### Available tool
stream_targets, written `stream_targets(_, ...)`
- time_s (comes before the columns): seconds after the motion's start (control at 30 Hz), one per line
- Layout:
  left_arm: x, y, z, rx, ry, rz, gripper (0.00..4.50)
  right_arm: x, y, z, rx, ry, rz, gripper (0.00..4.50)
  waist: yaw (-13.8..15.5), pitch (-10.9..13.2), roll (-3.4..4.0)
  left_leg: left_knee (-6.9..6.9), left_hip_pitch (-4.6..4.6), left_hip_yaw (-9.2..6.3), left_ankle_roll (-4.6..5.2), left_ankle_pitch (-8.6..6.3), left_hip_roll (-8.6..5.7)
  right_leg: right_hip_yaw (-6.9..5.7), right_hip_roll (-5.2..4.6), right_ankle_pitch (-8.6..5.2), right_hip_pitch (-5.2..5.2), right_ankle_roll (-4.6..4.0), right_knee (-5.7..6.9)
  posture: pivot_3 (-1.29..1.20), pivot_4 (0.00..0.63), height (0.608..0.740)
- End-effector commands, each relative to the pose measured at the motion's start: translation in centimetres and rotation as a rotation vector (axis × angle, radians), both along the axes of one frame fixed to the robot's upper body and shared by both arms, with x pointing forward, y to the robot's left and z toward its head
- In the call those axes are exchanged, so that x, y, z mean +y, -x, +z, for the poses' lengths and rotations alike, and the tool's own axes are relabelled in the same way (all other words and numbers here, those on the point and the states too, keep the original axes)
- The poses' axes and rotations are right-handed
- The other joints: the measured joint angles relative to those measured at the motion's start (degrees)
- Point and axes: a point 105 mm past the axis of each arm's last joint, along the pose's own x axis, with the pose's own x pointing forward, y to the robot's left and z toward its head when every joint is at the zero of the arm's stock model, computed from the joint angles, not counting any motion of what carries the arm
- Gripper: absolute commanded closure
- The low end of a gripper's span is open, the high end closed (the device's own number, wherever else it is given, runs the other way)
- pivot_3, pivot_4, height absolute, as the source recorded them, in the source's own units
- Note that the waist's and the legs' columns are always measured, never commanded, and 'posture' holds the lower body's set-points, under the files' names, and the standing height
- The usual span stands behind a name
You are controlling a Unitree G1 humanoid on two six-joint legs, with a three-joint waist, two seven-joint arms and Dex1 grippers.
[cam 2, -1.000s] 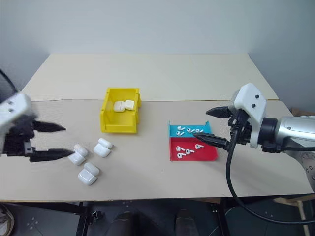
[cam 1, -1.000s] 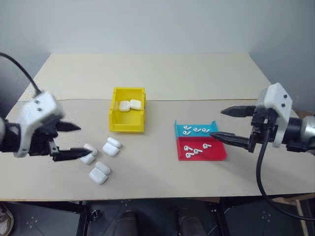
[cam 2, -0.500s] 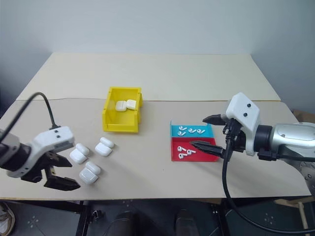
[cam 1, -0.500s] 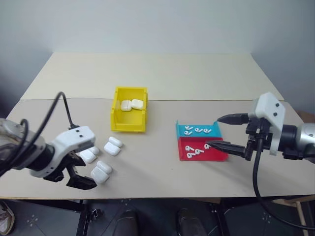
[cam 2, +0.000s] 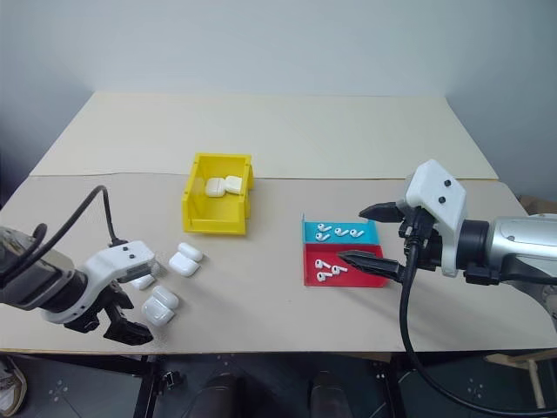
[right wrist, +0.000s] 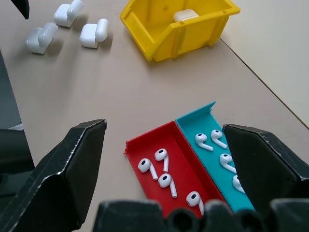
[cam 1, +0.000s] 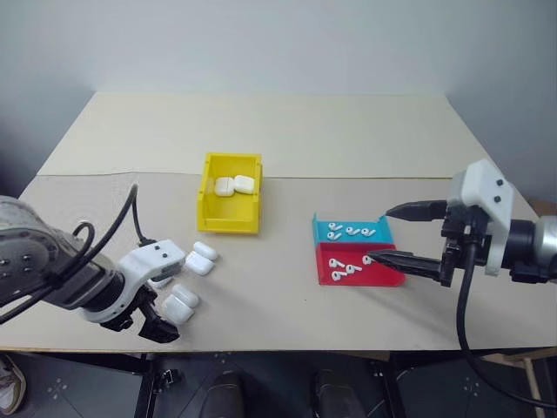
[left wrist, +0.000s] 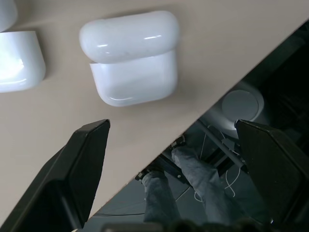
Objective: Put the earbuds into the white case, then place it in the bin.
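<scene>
I found no readable text, label, brand, number or sign on anything in my camera views.

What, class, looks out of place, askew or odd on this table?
Little stands out. The loose white cases lie scattered at odd angles near the table's front edge, under the open left gripper. The nearest case has its lid open. Earbuds lie in their trays; nothing is spilled.

beige table (cam 1: 348, 131) against a plain pale wall (cam 1: 278, 43)
</scene>
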Motion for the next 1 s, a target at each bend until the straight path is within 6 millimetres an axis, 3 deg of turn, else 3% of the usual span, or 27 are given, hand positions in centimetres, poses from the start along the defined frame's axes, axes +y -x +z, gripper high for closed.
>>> stream_targets(0.03,-0.4,-0.2,0.0,-0.018,0.010,0.020,0.00,-0.2,0.4,1.0,-0.058,0.000,-0.011,0.03,0.1,0.0,0.00,0.00,0.00,0.00,0.00,0.00,0.00,0.00,0.00,0.00,0.00,0.00,-0.01,0.00,0.150,0.740)
stream_targets(0.43,-1.8,-1.0,-1.5,-0.050,0.016,0.089,0.00,-0.3,1.8,0.9,-0.050,0.000,-0.025,0.03,0.3,0.0,-0.01,0.02,0.04,-0.02,-0.03,0.02,-0.02,0.00,-0.02,0.00,0.08,0.00,0.00,0.00,0.150,0.740)
stream_targets(0.73,-0.8,-2.2,-0.8,-0.093,-0.070,0.086,0.00,-0.2,2.1,0.6,-0.051,-0.015,-0.048,0.03,0.3,0.0,-0.01,0.02,0.04,-0.04,-0.06,0.03,-0.03,-0.01,-0.02,0.00,0.08,0.00,0.00,0.00,0.150,0.740)
stream_targets(1.0,-1.7,-1.9,-0.9,-0.105,-0.108,-0.039,0.00,-0.2,2.5,0.6,-0.041,-0.022,-0.069,0.03,0.3,0.0,-0.02,0.02,0.03,-0.05,-0.06,0.03,-0.04,-0.02,-0.02,0.00,0.10,0.00,-0.02,0.00,0.150,0.740)
